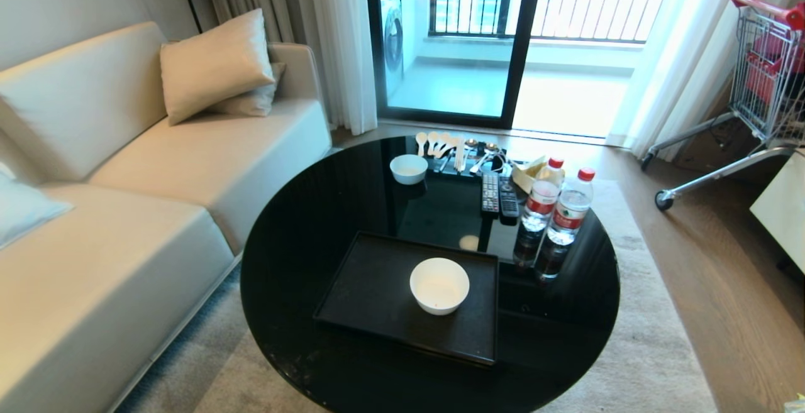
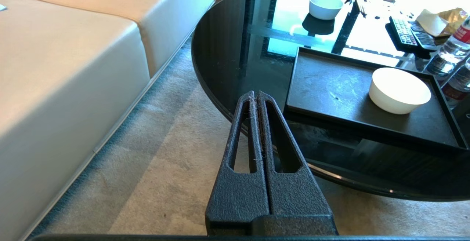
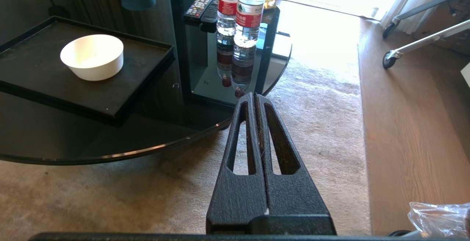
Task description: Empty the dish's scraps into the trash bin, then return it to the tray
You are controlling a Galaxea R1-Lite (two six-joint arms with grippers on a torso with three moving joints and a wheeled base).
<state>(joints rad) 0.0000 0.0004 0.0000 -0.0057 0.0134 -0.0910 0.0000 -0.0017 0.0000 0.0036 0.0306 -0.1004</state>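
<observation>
The dish (image 1: 439, 285), a cream-white bowl, stands upright on the black tray (image 1: 371, 287), right of its middle. It also shows in the left wrist view (image 2: 399, 90) and the right wrist view (image 3: 92, 56). Its inside looks plain white and no scraps show in it. My left gripper (image 2: 256, 93) hangs shut and empty over the carpet, off the table's near left edge. My right gripper (image 3: 254, 95) hangs shut and empty off the near right edge. The trash bin's body is out of view; only crumpled clear plastic (image 3: 438, 215) shows low beside the right arm.
The tray lies on a round black glass table (image 1: 302, 243). At the table's back are a smaller white bowl (image 1: 409, 168), spoons (image 1: 440, 144), two remotes (image 1: 499, 194) and two water bottles (image 1: 569, 212). A sofa (image 1: 126, 212) stands left, a shopping cart (image 1: 761, 73) right.
</observation>
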